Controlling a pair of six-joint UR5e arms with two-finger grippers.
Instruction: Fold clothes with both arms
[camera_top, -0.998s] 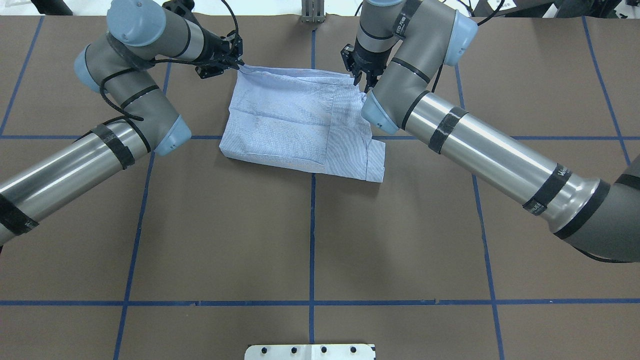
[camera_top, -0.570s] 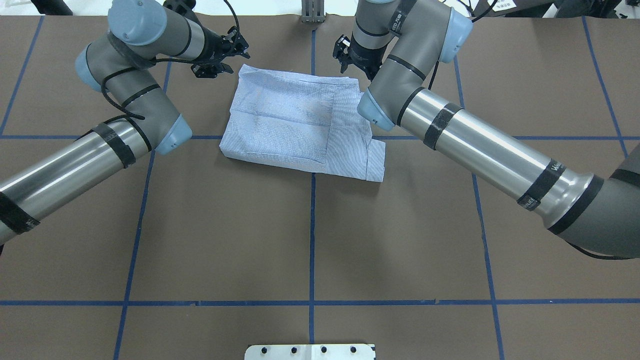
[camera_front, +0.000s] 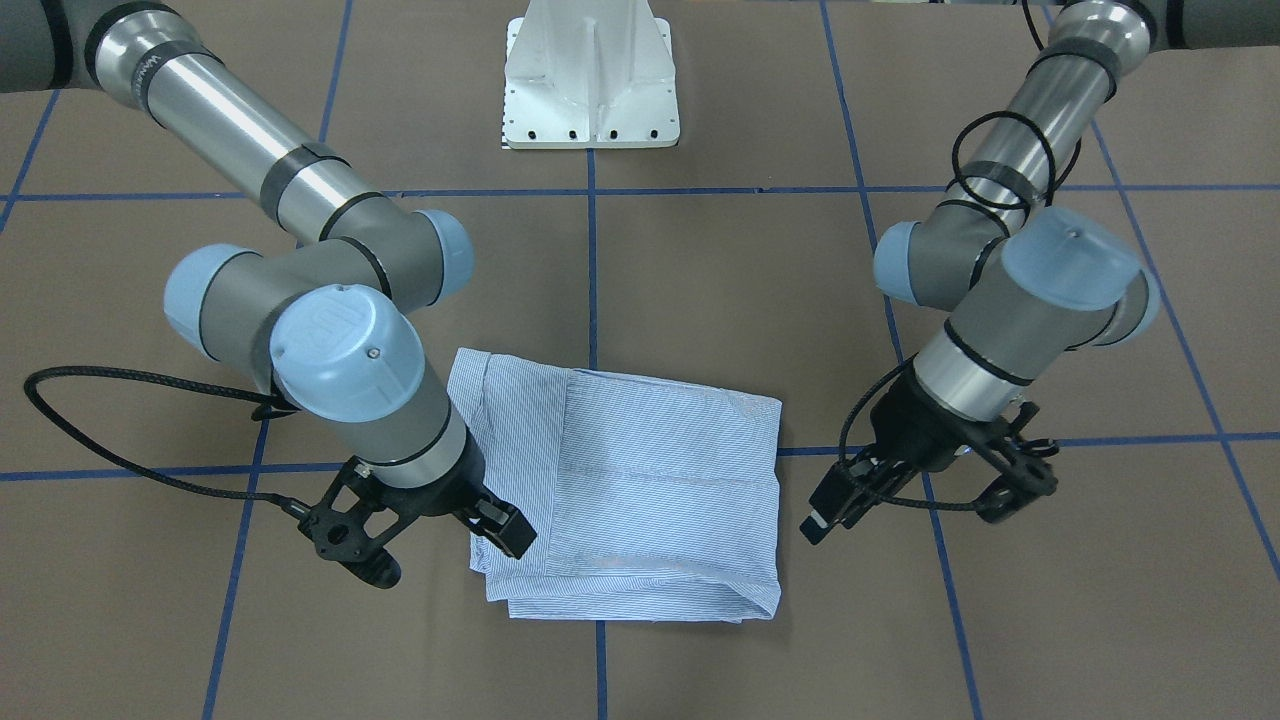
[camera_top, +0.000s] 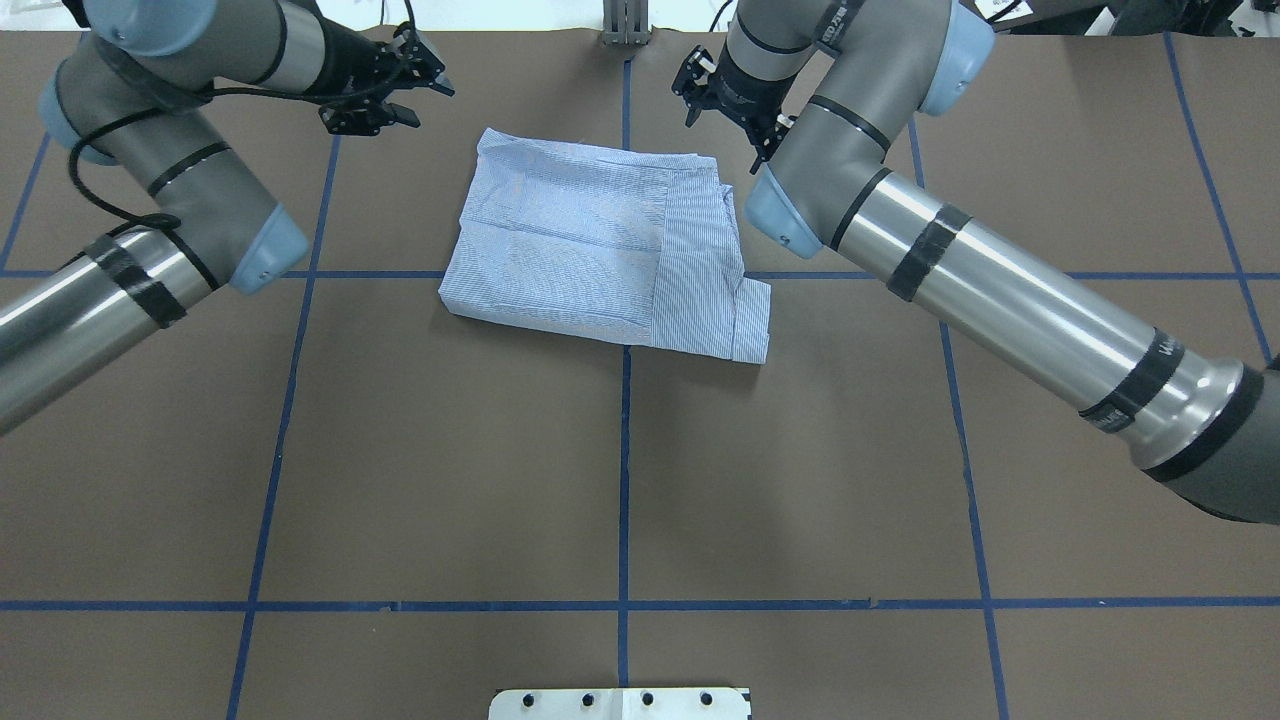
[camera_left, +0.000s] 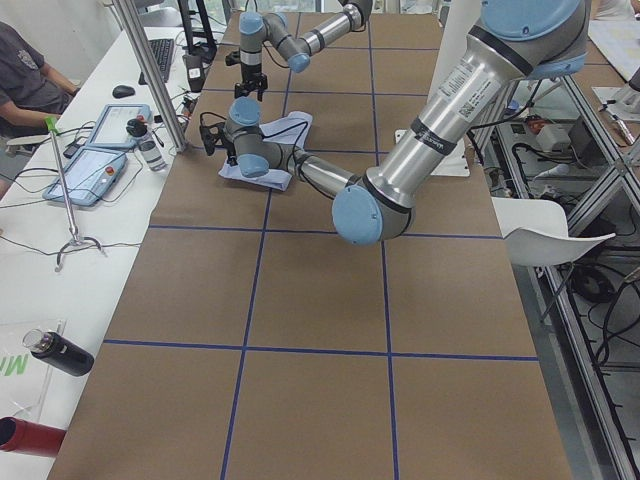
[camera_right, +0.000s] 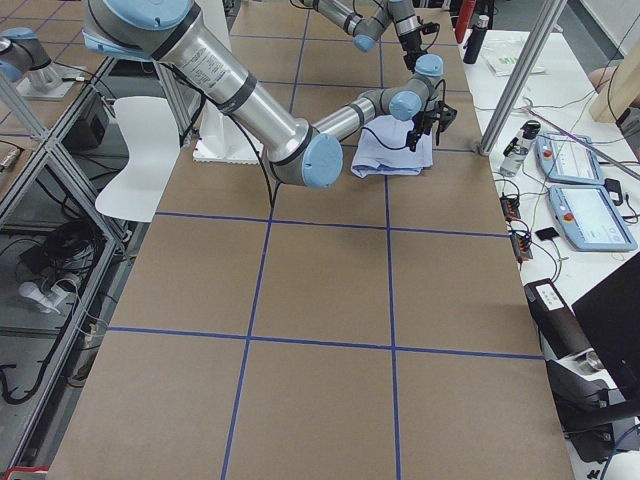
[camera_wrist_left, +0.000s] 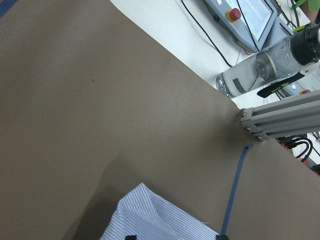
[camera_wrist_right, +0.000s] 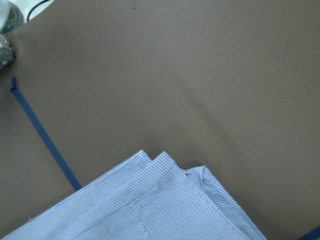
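Observation:
The light blue striped shirt lies folded into a rough rectangle on the brown table, also in the front view. My left gripper hovers open off the shirt's far left corner, apart from the cloth. My right gripper hovers open just beyond the far right corner and holds nothing. In the front view the right gripper sits beside the shirt's edge and the left gripper stands clear of it. The left wrist view shows one shirt corner; the right wrist view shows layered edges of the shirt.
The white pedestal base stands at the robot's side of the table. An aluminium post and a clear bottle stand at the table's far edge. Blue tape lines cross the brown surface. A side table with tablets runs along the far edge.
Both grippers have let go of the shirt's far corners and opened. The left one has drawn away to the left and back, the right one back from the cloth. The shirt's far edge lies flat.

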